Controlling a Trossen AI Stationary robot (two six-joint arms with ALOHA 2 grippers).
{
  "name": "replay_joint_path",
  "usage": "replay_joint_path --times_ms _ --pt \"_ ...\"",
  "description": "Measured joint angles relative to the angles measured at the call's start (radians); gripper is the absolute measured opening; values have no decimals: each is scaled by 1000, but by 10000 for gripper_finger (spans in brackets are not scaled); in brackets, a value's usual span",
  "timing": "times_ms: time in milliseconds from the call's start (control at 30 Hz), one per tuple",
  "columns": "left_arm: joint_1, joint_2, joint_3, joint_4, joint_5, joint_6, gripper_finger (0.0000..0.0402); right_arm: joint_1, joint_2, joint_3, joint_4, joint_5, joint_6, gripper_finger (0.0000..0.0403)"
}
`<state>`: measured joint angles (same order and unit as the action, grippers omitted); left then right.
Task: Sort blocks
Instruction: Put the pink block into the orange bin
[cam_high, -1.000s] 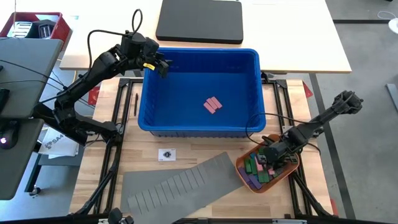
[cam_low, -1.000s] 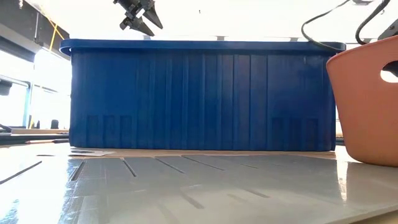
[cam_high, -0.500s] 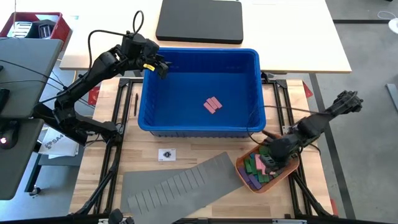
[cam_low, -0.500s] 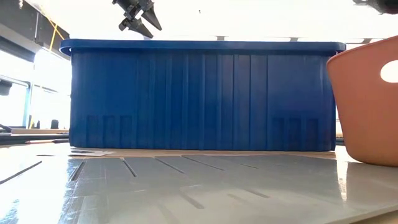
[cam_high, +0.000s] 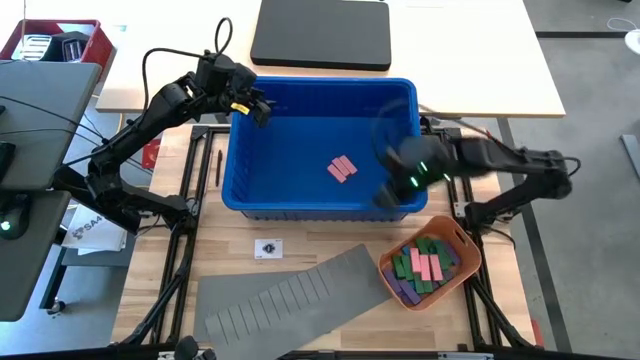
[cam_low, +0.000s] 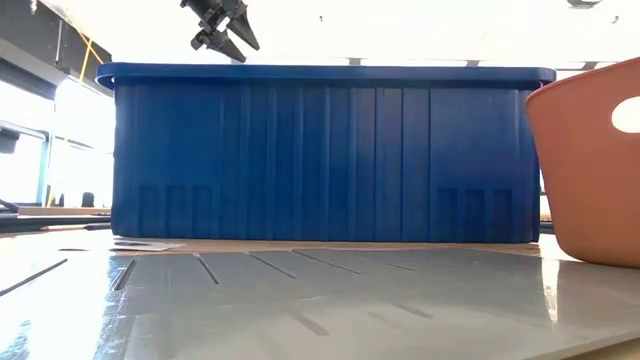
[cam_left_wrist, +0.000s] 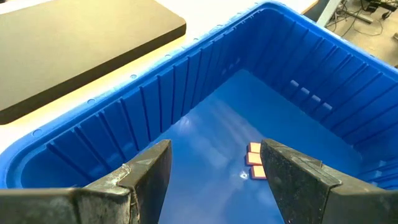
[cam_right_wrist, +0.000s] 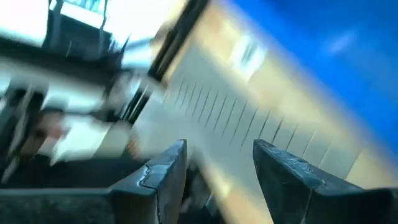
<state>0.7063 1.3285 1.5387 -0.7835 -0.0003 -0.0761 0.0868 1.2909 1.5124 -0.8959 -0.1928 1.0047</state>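
Three pink blocks (cam_high: 342, 169) (cam_left_wrist: 254, 158) lie flat on the floor of the blue bin (cam_high: 320, 85). More blocks, green, pink and purple (cam_high: 428, 265), lie heaped in the orange tray (cam_high: 474, 262). My left gripper (cam_high: 262, 108) (cam_left_wrist: 214, 146) hangs open over the bin's far left corner with nothing between its fingers. My right gripper (cam_high: 390, 190) (cam_right_wrist: 217, 146), blurred by motion, is above the bin's near right part. Its fingers stand apart and nothing shows between them.
The grey slotted sheet (cam_high: 290, 295) (cam_right_wrist: 249, 118) lies at the table's near edge, left of the tray. A black pad (cam_high: 320, 35) lies on the white desk beyond the bin. In the low view the bin's wall (cam_low: 320, 150) and the tray (cam_low: 590, 170) hide what is in them.
My right gripper has risen out of the orange tray and swung toward the far and left, to above the bin's near right part, rolling as it went. The blocks it stood over in the tray now show.
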Motion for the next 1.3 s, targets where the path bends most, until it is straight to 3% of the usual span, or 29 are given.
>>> replay_joint_path --times_ms 167,300,500,667,900,1067,1300 --pt "0 0 0 -17 0 0 238 -262 134 121 -6 56 -267 178" --pt "0 0 0 -44 1 -1 238 -448 252 149 -50 62 -377 180" --pt "0 1 0 -120 2 -27 238 -607 456 143 -42 23 -598 220" --pt "-10 1 0 -194 1 -28 238 -665 625 142 -56 42 -641 265" --pt "-30 1 0 -214 1 -85 238 -683 791 142 -63 44 -649 272" --pt "-42 1 0 -214 0 -114 238 -659 849 142 -62 64 -672 272" --pt "-47 1 0 -214 0 -114 238 -622 865 145 -102 193 -673 272"
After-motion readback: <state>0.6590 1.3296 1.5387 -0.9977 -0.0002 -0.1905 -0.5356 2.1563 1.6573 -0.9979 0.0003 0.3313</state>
